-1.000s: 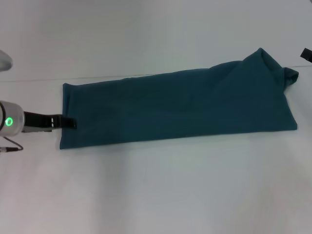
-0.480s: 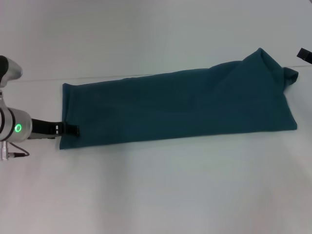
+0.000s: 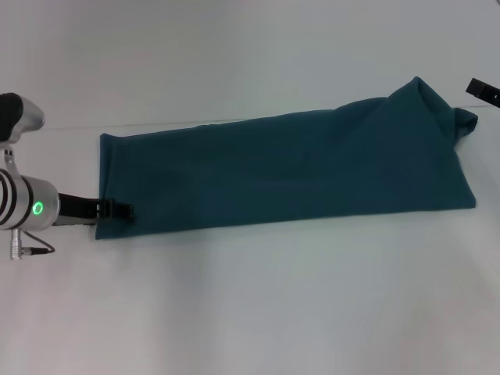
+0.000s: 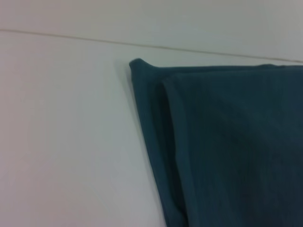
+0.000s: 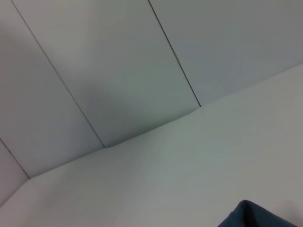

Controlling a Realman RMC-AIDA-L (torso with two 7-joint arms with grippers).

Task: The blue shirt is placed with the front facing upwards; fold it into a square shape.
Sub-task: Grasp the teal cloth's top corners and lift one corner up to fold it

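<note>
The blue shirt lies on the white table folded into a long narrow band from left to right, its print hidden. Its right end bunches up into a peak at the far right. My left gripper sits low at the band's left end, near its front corner, over the fabric edge. The left wrist view shows the layered back-left corner of the shirt. My right gripper shows only as a dark tip at the far right edge, just beyond the shirt's peaked end. A corner of the shirt shows in the right wrist view.
The white table spreads in front of the shirt. A pale wall stands behind it, with panel seams in the right wrist view.
My left gripper has moved right and toward the front, from over the shirt's left edge to nearer its front-left corner. The right gripper tip has crept slightly inward at the far right.
</note>
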